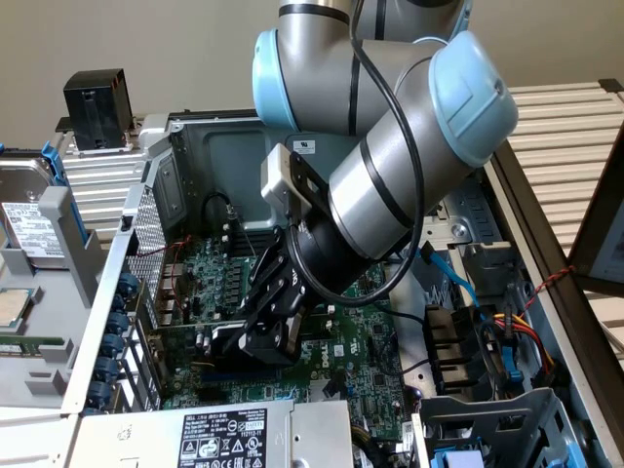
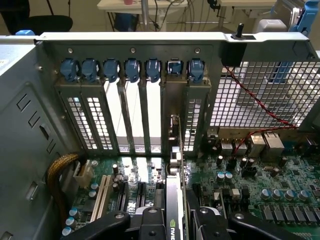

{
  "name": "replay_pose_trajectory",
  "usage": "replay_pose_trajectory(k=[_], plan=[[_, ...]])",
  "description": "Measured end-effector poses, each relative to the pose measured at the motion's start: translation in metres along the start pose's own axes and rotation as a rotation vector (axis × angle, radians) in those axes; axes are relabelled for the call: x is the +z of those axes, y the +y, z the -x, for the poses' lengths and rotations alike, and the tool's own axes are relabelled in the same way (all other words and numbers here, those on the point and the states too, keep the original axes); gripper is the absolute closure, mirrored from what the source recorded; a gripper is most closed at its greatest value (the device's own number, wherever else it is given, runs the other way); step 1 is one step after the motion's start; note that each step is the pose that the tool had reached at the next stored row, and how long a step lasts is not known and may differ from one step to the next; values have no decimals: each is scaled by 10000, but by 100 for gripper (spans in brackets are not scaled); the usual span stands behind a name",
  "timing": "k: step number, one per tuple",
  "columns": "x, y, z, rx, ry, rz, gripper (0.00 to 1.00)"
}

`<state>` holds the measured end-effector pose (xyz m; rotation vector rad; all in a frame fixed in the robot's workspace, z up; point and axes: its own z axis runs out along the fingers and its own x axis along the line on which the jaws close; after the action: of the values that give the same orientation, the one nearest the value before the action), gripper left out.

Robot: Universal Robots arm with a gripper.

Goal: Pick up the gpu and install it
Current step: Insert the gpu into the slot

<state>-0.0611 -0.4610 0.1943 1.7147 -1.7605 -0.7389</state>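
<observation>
gpu [image 2: 173, 192] stands on edge at the motherboard's [image 2: 260, 200] rear edge, bracket by the slot covers [image 2: 82, 120]; my gripper [image 2: 176, 220] pinches its black shroud.

Motherboard [image 2: 265, 187] green; slot clips [image 2: 132, 69] blue; gpu [image 2: 172, 227] black; gripper [image 1: 265, 336] black; arm [image 1: 390, 185] silver, pale-blue caps; rear panel [image 2: 260, 85] grey mesh.

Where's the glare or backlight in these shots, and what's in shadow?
Wrist view: bright light comes through the open slots and reflects off the motherboard below them; the case wall is dim. Exterior view: the arm shades the motherboard around the pincer, with soft highlights on its blue cap.
</observation>
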Motion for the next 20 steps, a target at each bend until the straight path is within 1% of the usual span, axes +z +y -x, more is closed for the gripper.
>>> replay_pose_trajectory(k=[14,20], plan=[[5,0,0,-1,0,-3,73],[10,0,0,-1,-1,-21,73]])
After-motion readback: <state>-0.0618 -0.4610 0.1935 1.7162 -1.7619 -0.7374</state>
